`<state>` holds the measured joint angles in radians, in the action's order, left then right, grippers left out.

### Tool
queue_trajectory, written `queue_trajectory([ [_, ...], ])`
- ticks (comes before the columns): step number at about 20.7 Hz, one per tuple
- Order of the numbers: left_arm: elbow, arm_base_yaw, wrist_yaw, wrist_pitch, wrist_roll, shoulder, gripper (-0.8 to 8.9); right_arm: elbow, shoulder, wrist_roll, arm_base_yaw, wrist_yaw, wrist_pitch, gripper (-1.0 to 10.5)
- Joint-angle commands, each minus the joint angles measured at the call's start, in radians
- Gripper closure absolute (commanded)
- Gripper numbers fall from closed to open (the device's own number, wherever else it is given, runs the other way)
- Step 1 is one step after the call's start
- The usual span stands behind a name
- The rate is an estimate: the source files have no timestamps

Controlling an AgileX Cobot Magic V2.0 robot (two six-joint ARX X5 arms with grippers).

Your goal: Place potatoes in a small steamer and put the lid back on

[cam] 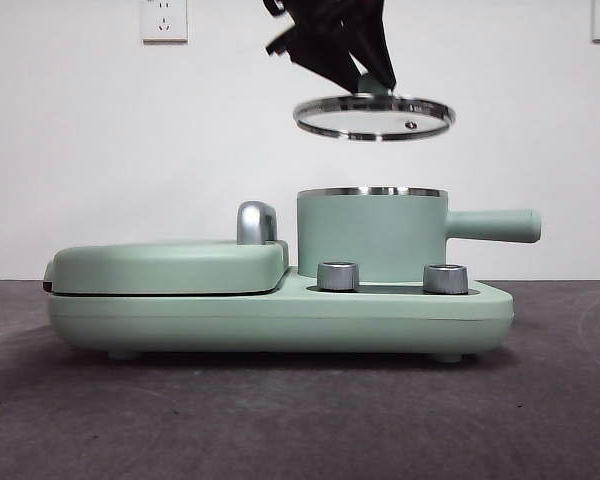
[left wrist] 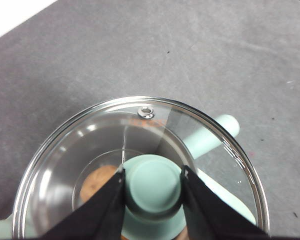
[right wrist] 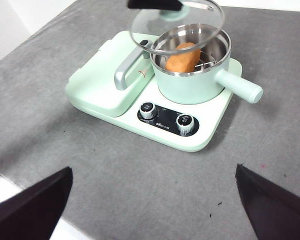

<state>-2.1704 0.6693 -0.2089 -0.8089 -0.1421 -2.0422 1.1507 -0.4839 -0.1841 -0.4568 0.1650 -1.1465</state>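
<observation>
Front view, left gripper [cam: 372,82] clamping lid [cam: 374,117] by its knob, above small steamer [cam: 370,235], potato [right wrist: 183,57] inside

pincer [cam: 372,82] grips lid [cam: 374,117] | lid above steamer [cam: 372,235], apart

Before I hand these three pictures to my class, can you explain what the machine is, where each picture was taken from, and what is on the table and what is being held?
This is a robot with two arms at a grey table, each ending in a two-jawed hand. One picture looks level across the table; the other two come from cameras on the wrists. On the table sits a mint-green cooker with two knobs, a flat griddle cover, and a small steamer pot. A potato already lies inside the pot. The left hand grips the green knob of the glass lid, holding it in the air above the pot, not yet on it. The right hand waits open, back from the cooker, holding nothing.
</observation>
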Motion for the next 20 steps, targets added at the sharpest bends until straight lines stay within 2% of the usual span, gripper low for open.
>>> queue_trajectory([
  [1, -0.033, 0.006, -0.006, 0.055, -0.003, -0.035, 7.59, 0.006, -0.003, -0.011, -0.005, 0.003, 0.010, 4.3],
  [8, -0.033, -0.006, 0.003, 0.128, 0.005, -0.087, 7.60, 0.006, -0.003, -0.011, -0.005, 0.003, 0.009, 4.3],
  [13, -0.033, -0.032, 0.003, 0.127, 0.051, -0.119, 7.60, 0.006, -0.003, -0.012, -0.005, 0.000, 0.009, 4.3],
  [20, -0.033, -0.037, 0.003, 0.123, 0.050, -0.137, 7.59, 0.006, -0.003, -0.015, -0.005, -0.008, 0.009, 4.3],
])
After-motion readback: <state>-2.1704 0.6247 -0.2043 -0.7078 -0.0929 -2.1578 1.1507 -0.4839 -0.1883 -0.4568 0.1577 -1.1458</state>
